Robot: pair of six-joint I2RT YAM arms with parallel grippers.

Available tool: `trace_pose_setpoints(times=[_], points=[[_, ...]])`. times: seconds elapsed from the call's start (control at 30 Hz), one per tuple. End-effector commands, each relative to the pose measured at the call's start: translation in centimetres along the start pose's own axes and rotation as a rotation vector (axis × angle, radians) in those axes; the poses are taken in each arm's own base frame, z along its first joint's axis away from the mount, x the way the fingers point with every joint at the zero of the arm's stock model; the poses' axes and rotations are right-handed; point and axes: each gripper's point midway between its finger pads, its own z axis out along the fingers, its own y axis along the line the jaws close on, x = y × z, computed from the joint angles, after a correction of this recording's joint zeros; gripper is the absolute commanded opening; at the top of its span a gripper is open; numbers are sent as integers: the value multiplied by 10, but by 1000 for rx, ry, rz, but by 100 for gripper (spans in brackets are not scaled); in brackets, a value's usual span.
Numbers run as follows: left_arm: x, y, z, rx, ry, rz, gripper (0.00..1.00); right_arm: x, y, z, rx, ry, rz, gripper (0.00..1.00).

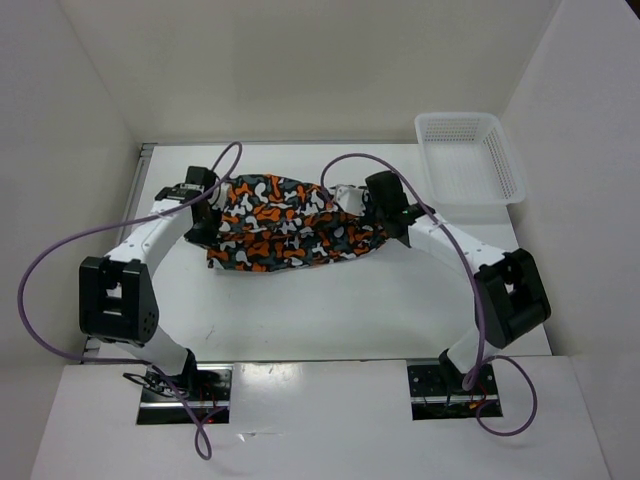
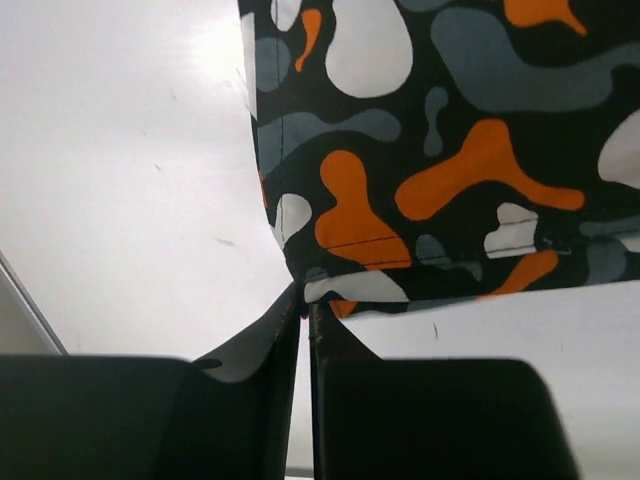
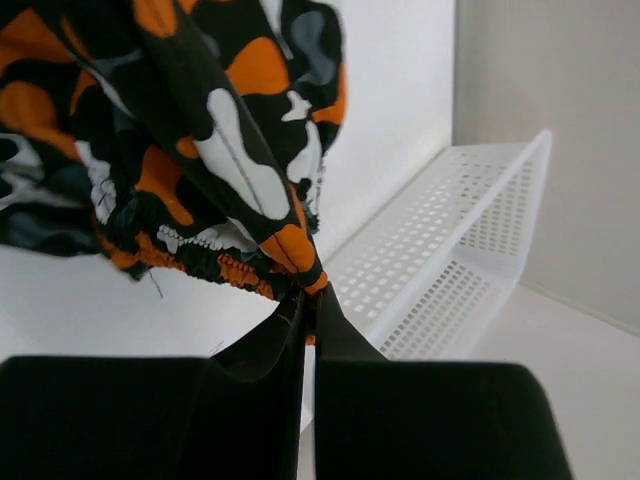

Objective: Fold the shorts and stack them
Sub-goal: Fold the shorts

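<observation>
The right gripper (image 3: pixel 310 296) clamps the shorts (image 1: pixel 290 225) at the waistband; the left gripper (image 2: pixel 305 300) pinches a hem at its very tips, and that thin bite could slip, spoiling the fold.

I work over a plain white table (image 1: pixel 330 300), its top smooth but for a few faint scuffs, with a soft glare of light from above on my left side. White walls close it in: a back wall (image 1: pixel 300 70), a left wall (image 1: pixel 60 120) and a right wall (image 1: pixel 585 120). A thin metal rail (image 1: pixel 147 165) runs down the table's left edge. A white lattice basket (image 1: pixel 465 165) sits in the far right corner, near the right wall
</observation>
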Motion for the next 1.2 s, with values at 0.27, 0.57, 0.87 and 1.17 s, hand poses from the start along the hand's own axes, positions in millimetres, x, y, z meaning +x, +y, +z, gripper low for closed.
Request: trace_pose_setpoints(times=[0.27, 0.57, 0.87, 1.17], points=[[73, -18, 7, 30, 238, 82, 30, 32, 98, -15, -273, 28, -141, 0], [36, -27, 22, -3, 72, 100, 53, 26, 108, -15, -287, -1, -152, 0], [15, -46, 32, -22, -102, 136, 54, 25, 112, -12, -308, 3, -138, 0], [25, -41, 44, -60, -73, 141, 47, 23, 111, -13, -311, -5, -136, 0]])
